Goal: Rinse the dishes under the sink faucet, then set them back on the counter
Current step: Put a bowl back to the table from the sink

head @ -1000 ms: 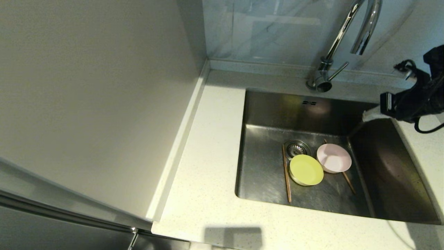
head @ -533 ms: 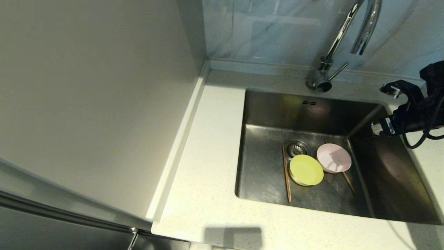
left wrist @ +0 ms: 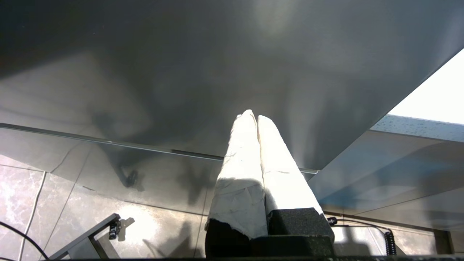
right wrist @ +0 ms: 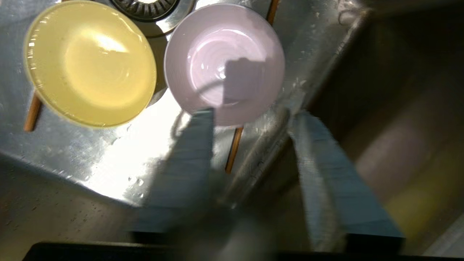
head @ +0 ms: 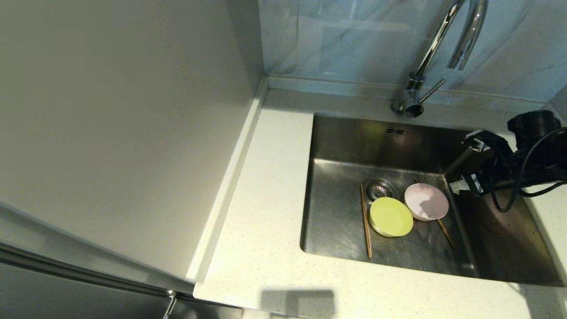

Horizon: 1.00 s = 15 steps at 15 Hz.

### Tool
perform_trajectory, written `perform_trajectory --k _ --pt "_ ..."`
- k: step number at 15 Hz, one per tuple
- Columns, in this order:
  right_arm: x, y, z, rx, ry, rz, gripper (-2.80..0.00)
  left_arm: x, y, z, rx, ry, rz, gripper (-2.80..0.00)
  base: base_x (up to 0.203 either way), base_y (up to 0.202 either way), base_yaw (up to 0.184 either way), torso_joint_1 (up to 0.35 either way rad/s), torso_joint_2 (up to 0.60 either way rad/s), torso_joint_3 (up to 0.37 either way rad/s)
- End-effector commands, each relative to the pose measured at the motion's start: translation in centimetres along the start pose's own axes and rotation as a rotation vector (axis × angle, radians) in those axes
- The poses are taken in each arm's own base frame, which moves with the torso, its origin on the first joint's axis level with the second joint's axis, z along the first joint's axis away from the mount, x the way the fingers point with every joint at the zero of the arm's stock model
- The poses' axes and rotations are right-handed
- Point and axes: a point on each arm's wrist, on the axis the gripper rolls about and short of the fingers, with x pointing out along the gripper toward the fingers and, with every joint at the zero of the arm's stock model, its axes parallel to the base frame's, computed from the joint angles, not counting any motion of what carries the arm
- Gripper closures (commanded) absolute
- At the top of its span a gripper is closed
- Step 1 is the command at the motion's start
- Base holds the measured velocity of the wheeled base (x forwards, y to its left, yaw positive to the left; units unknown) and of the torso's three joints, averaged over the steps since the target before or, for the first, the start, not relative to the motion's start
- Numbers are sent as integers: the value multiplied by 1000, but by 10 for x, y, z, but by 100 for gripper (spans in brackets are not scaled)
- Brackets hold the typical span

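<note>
Off-white speckled stone desk (head: pixel 266 212): surrounds the basin; none of the dishes are on it yet.

Square brushed stainless steel sink (head: pixel 345 146): holds all the dishes near its round metal drain strainer (head: pixel 378 189), likely gathered there for rinsing.

Tall chrome gooseneck faucet (head: pixel 443 35): spout over the basin; no water seen running.

Right gripper (right wrist: pixel 250 117): fingers parted, nothing between them, hanging above the rim of the small round pale pink bowl (head: pixel 426 201), seemingly lining up a grasp.

Left gripper (left wrist: pixel 252 119): parked away from the sink, fingers pressed together, empty.

Small round yellow-green bowl (head: pixel 391 216): just beside the pink one.

Two thin brown wooden chopsticks (head: pixel 366 226): flat on the basin floor, one partly under the pink bowl.

Legible writing: none visible.
</note>
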Motion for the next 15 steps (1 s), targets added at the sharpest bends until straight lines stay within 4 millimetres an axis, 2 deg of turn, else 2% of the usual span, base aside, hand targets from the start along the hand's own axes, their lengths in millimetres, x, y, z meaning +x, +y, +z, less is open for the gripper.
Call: perform_trajectory --k 1,7,15 --pt "31 -1 -7 -30 -5 7 -280 0 0 0 0 -3 0 0 0 0 0 0 0 0" --pt "85 7 -18 -89 7 -62 -280 0 0 0 0 -3 0 0 0 0 0 0 0 0" --pt "121 -7 -12 -91 -19 -141 -280 0 0 0 0 -3 0 0 0 0 0 0 0 0"
